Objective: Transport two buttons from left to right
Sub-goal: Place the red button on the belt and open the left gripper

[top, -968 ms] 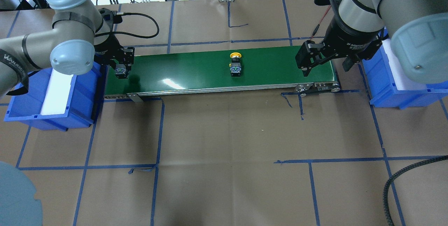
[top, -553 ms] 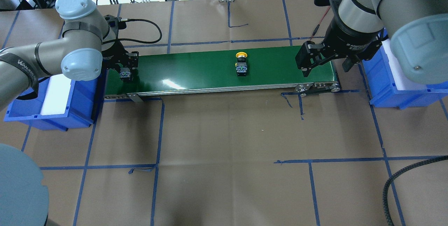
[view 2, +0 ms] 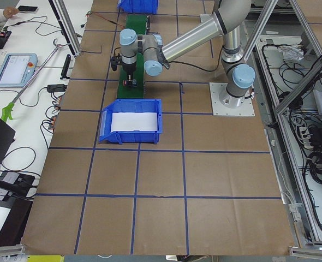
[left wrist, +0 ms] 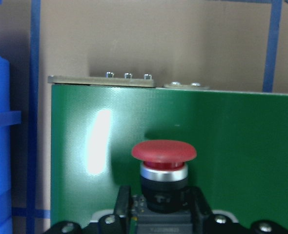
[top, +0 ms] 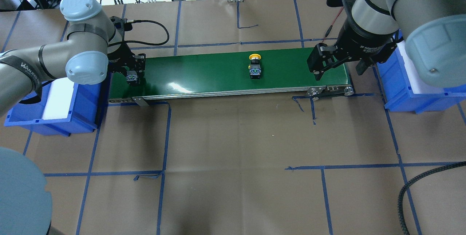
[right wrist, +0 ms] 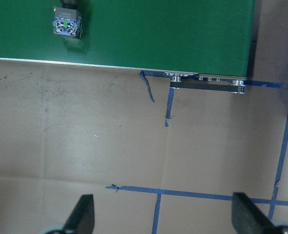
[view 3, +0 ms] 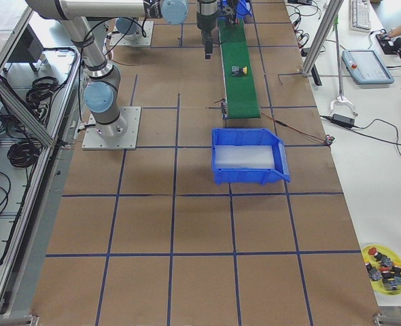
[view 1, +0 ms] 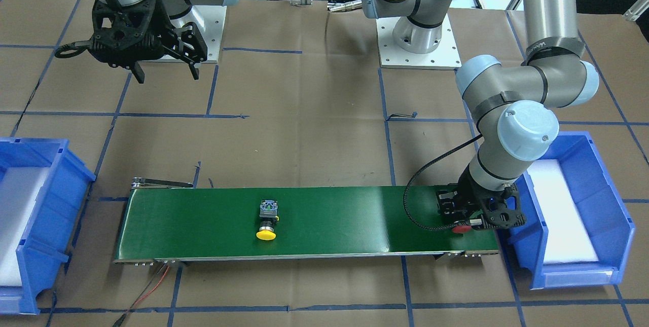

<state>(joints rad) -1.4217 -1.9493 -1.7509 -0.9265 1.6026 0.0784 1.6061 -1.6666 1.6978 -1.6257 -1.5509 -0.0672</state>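
Red button (left wrist: 163, 161) is at the left end of the belt (top: 204, 73), lying on its side with the cap pointing away from the robot. The left gripper (view 1: 464, 215) has its two fingers (left wrist: 122, 204) clamped on the button's rear block, so it's closed on it. The button is down right at the belt surface, but honestly I can't tell whether it's actually touching.

Yellow button (top: 255, 65) lies loose on the belt, a bit past the middle toward the right end. It's also on its side, cap away from the robot and the grey-green block facing the robot. Nothing is touching it.

The right gripper (top: 339, 71) hangs up in the air by the belt's right end, seemingly a little to the robot's side of it. Its fingers are spread wide and there's nothing between them. Its wrist view looks down on the belt's corner, with the yellow button's block in shot.

One blue bin (top: 87, 100) with a white liner sits just off the belt's left end, and another bin (top: 397, 93) sits just off the right end. Everything is on brown paper marked with blue tape lines.
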